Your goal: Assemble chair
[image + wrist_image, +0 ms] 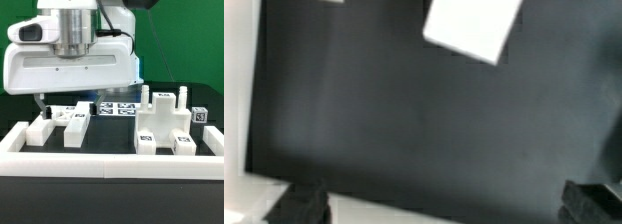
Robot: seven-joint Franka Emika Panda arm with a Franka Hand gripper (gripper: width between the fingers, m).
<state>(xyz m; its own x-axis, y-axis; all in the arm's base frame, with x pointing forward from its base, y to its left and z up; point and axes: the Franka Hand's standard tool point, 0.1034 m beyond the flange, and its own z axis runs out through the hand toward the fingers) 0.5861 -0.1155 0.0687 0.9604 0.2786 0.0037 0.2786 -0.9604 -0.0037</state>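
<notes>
Plainly grips nothing: hangs above the left half of the black bench [110, 140] with jaws spread fully wide. Shows in the wrist view two dark fingertips [299, 205] well apart, with bench and the edge of a white piece between. Finds the chair in loose pieces. Counts one matte-white tagged piece with two long bars joined by a crosspiece at the exterior view's left, behind the long white border rail [110, 165] and almost under the bulky white arm [70, 60]. Places the larger white base piece with upright pegs [160, 128] at the exterior view's right, well apart from the jaws, beside a small white tagged cube [200, 116]. Catches one slanted white slab [473, 28] ahead of the fingertips in the wrist view; cannot tell which piece. Judges the two-barred piece the nearer target, lying down and toward the exterior view's left from the jaws. Reads its long bars as running roughly back to front. Calls for no wrist turn to bring the jaws across a bar's narrow side, not along its length.
</notes>
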